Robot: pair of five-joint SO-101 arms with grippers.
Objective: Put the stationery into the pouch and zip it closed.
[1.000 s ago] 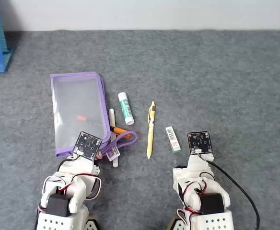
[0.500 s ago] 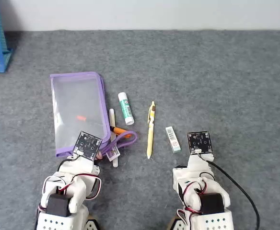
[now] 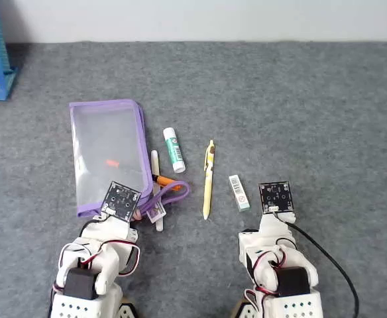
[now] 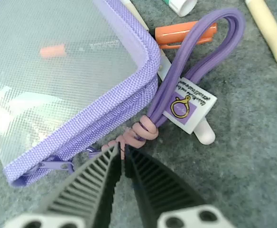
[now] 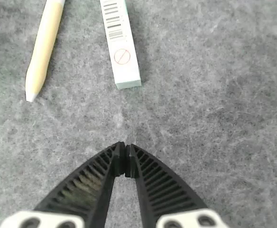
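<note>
Indoor bench setup, prob. a lab — grey felt table [image 3: 313,99], white wall [image 3: 213,20] behind.

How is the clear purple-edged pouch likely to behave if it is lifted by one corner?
The pouch will probably sag and fold, since its walls look like thin clear mesh. It seems light, as it lies nearly flat. If pushed, it may drag rather than slide on the fuzzy grey mat.
</note>
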